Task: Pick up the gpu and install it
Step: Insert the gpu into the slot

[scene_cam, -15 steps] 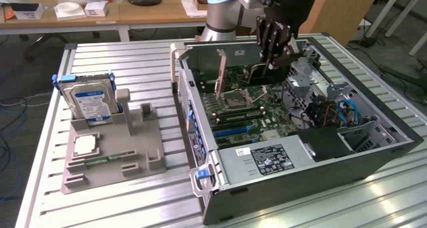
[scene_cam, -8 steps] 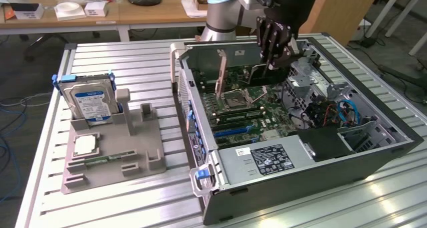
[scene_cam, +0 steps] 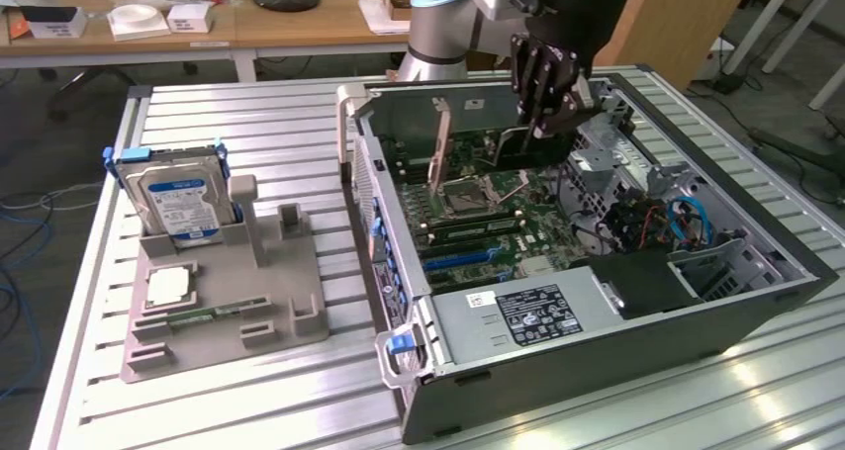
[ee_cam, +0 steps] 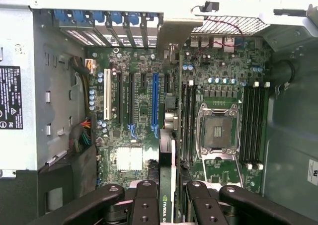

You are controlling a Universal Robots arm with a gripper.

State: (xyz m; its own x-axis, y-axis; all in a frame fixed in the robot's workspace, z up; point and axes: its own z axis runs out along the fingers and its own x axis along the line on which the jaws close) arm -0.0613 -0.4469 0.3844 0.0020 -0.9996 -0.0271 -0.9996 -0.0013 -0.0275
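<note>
My gripper [scene_cam: 552,124] hangs over the open computer case [scene_cam: 396,272], shut on the gpu [scene_cam: 521,148], a dark flat card held on edge above the motherboard [scene_cam: 482,227]. In the wrist view the gpu [ee_cam: 167,160] is a slim strip between the black fingers [ee_cam: 144,205], and its pale metal bracket [ee_cam: 174,34] points toward the case's rear slot openings. The card sits clear of the board, roughly over the gap between the blue expansion slot [ee_cam: 154,103] and the black memory slots [ee_cam: 187,120].
A grey holder tray [scene_cam: 264,312] at the exterior view's left carries a silver hard drive with a blue label [scene_cam: 185,198], a processor chip [scene_cam: 172,287] and a small memory stick [scene_cam: 198,318]. Inside the case are the power supply [scene_cam: 521,312], the empty processor socket [ee_cam: 217,130] and cables [scene_cam: 687,223].
</note>
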